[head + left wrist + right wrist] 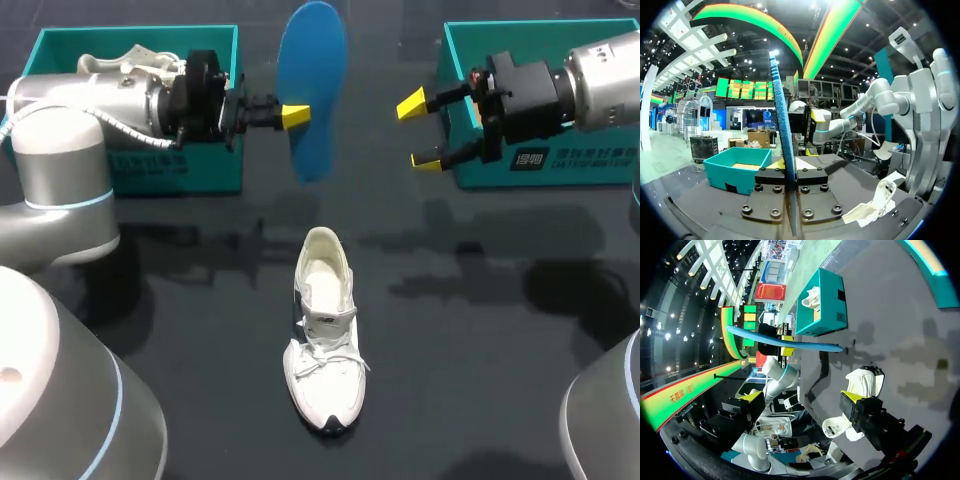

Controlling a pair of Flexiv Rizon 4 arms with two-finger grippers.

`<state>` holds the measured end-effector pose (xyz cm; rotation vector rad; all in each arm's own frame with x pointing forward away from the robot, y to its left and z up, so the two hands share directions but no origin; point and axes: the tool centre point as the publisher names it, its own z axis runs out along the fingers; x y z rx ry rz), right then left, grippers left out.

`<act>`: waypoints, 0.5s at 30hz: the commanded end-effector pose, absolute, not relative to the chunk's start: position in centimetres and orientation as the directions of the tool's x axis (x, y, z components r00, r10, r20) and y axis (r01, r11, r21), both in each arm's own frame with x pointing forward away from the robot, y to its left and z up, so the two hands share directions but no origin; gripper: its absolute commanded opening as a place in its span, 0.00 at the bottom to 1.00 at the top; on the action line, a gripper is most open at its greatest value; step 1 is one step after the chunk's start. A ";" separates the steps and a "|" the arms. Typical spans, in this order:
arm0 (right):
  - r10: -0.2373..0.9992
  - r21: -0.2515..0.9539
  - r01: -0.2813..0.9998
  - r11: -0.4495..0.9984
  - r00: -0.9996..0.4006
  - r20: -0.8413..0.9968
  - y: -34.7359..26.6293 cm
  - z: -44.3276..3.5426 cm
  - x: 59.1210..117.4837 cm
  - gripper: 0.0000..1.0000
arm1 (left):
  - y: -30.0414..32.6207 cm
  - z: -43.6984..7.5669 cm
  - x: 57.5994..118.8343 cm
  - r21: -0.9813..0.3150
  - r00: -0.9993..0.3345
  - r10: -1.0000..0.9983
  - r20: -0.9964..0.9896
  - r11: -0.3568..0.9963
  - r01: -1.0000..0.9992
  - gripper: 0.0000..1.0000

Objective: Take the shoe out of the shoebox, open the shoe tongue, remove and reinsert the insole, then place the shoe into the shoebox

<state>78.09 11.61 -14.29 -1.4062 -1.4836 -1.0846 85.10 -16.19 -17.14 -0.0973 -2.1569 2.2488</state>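
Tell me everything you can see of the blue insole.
The blue insole is a thin, foot-shaped sheet that looks like foam, with a finely textured face in the left wrist view. It is out of the white shoe and off the table, held in the air between the two teal boxes. The left gripper is shut on its long edge about midway, one finger on each face. Nothing else touches it: the open right gripper stands apart to its side.

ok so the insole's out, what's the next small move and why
Probably tilt the insole by turning the left gripper in place: it is shut on the blue insole, held up in the air, and the shoe's opening faces up below. The right gripper is open and free.
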 end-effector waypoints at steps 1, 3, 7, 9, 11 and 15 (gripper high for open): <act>0.310 0.056 0.998 0.012 -0.057 0.949 11.8 -14.3 78.1 1.00 | -16.4 -17.7 85.4 -0.726 -0.741 0.081 -0.666 0.157 0.669 0.00; 0.310 0.056 0.998 0.012 -0.057 0.949 11.8 -14.3 78.1 1.00 | -16.4 -17.7 85.4 -0.726 -0.741 0.081 -0.666 0.157 0.669 0.00; 0.310 0.056 0.998 0.012 -0.057 0.949 11.8 -14.3 78.1 1.00 | -16.6 -17.4 85.0 -0.686 -0.700 0.097 -0.708 0.143 0.714 0.00; 0.310 0.056 0.998 0.012 -0.057 0.949 11.8 -14.3 78.1 1.00 | -16.7 -16.5 84.4 -0.595 -0.604 0.094 -0.791 0.112 0.796 0.00; 0.310 0.056 0.998 0.012 -0.057 0.949 11.8 -14.3 78.1 1.00 | -16.3 -15.5 84.0 -0.514 -0.518 0.065 -0.853 0.066 0.855 0.00; 0.310 0.056 0.998 0.012 -0.057 0.949 11.8 -14.3 78.1 1.00 | -15.9 -14.5 83.1 -0.296 -0.296 -0.010 -0.955 -0.019 0.955 0.00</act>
